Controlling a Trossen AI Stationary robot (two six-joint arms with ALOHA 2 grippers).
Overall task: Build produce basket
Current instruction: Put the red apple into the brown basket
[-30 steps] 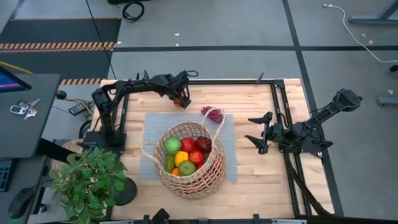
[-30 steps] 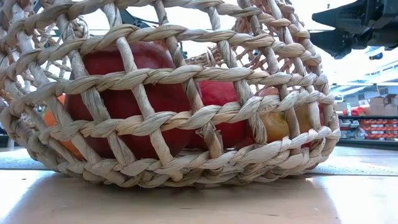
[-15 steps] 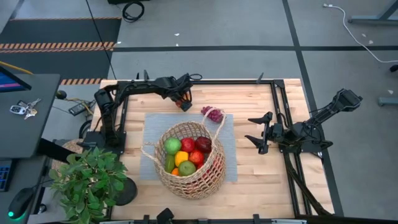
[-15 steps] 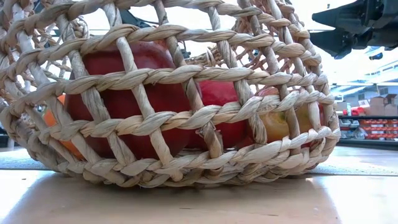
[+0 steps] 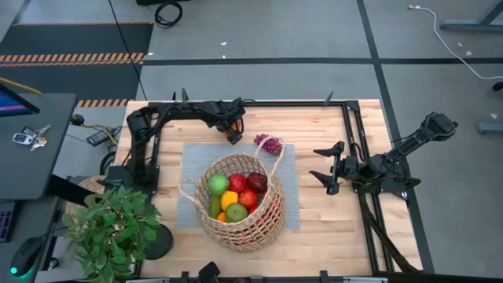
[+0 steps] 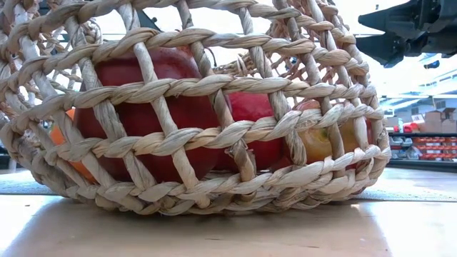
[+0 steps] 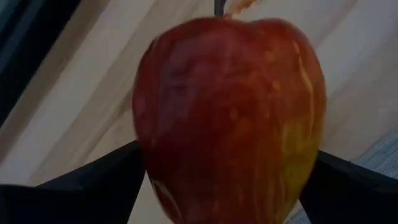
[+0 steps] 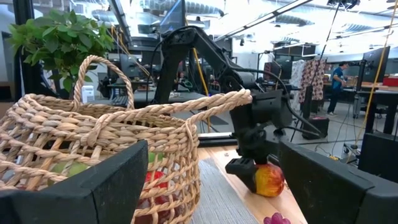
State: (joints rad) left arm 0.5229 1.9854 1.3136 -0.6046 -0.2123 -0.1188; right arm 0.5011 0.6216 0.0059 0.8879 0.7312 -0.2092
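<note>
While filling the low view edge to edge, the basket (image 6: 193,114) stands on the wooden table (image 6: 214,232), with big red pieces of the produce (image 6: 153,107) pressed behind its open weave, an orange piece at one side and a yellowish one at the other. Seen from above, sits on a grey mat (image 5: 192,169) near the table's front middle, loop handles up, holding a green apple (image 5: 218,185), an orange (image 5: 229,200), red pieces and a second green fruit.

Beyond the basket's far rim, a bunch of purple grapes (image 5: 269,144) lies at the mat's far edge, apart from the basket.

Farther back and to the left, the left gripper (image 5: 233,134) hangs low over the bare wood just off the mat's far corner, fingers (image 7: 93,186) spread wide on either side of a red apple (image 7: 230,118) and pinching it between them. From the right wrist view, the same apple (image 8: 268,180) shows red and yellow, gripped at the tip of the dark arm and right at the tabletop; cannot tell whether touching it.

Out at the table's right edge, the right gripper (image 5: 324,167) waits with fingers spread and nothing between them, pointed toward the basket and well apart from it.

At the front left corner, a potted green plant (image 5: 110,228).
</note>
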